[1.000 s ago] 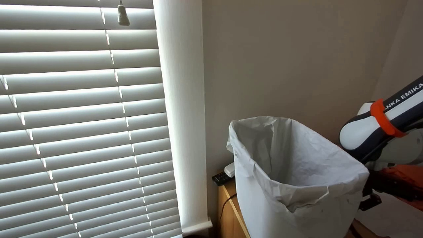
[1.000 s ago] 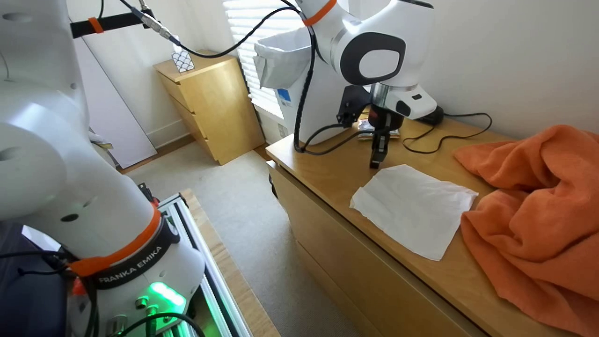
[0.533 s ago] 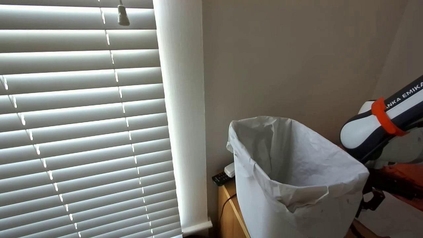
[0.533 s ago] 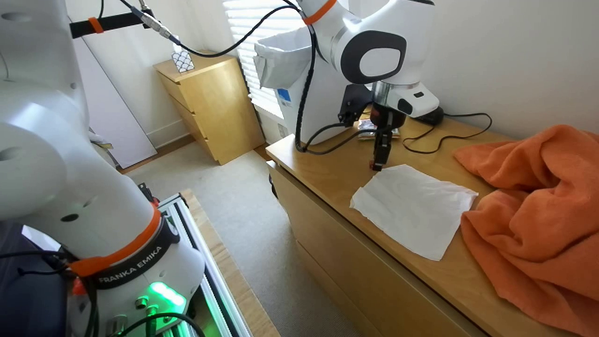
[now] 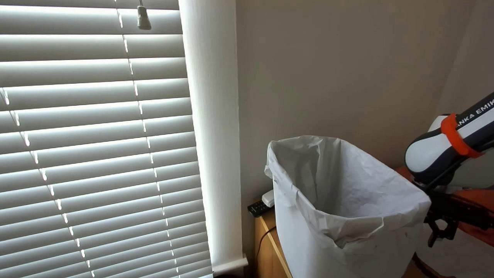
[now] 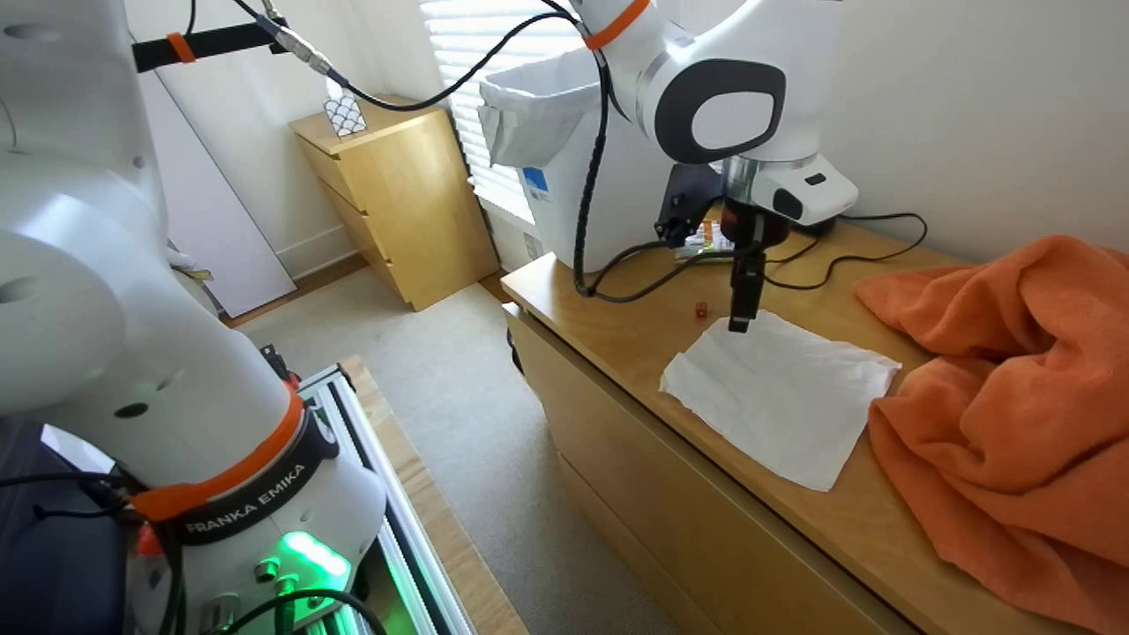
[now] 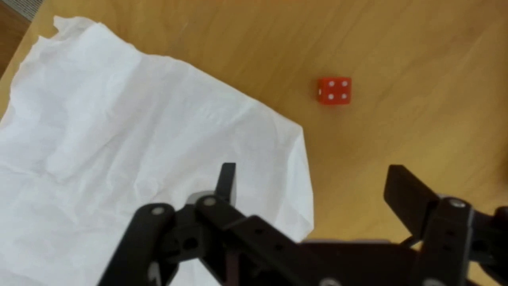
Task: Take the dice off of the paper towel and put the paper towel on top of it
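We see dresser top (image 7: 397,127) all around the dice (image 7: 334,91), free room above it. Bin (image 6: 564,203) blocks one end, orange cloth (image 6: 1014,419) crowds the paper towel (image 6: 781,397) at the other. We also have a cable (image 6: 579,256) looping beside the gripper (image 7: 312,171).

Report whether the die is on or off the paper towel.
Off: the wrist view shows wood between the die and the paper towel.

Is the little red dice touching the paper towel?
Apart. The wrist view shows a strip of the wooden top between the red dice and the nearest edge of the paper towel.
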